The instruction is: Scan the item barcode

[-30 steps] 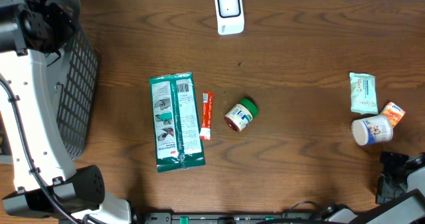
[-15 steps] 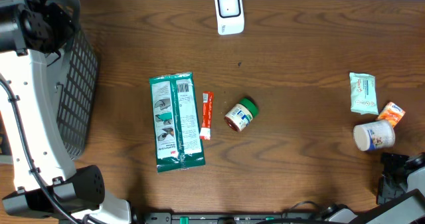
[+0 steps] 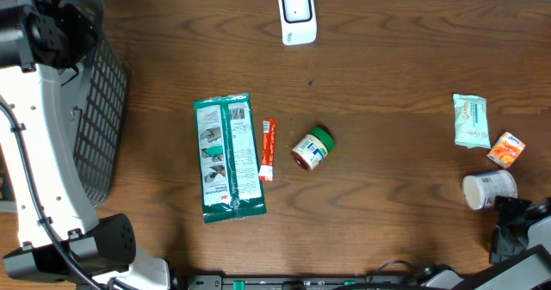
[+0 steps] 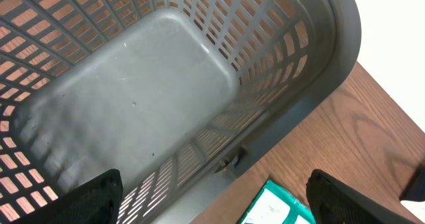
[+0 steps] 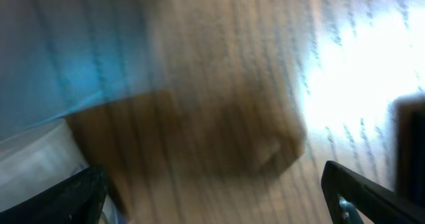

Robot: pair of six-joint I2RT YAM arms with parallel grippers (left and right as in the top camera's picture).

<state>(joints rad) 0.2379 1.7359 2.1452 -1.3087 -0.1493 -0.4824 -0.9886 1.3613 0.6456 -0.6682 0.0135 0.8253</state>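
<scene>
Right wrist view was smeared, so a blind close could nudge the tub (image 3: pixel 489 189), lying sideways at lower right overhead, and roll it off. Right gripper (image 5: pixel 216 196), just beside it, stood spread wide, probably empty. Scanner (image 3: pixel 297 15) sat far off, top centre.
</scene>
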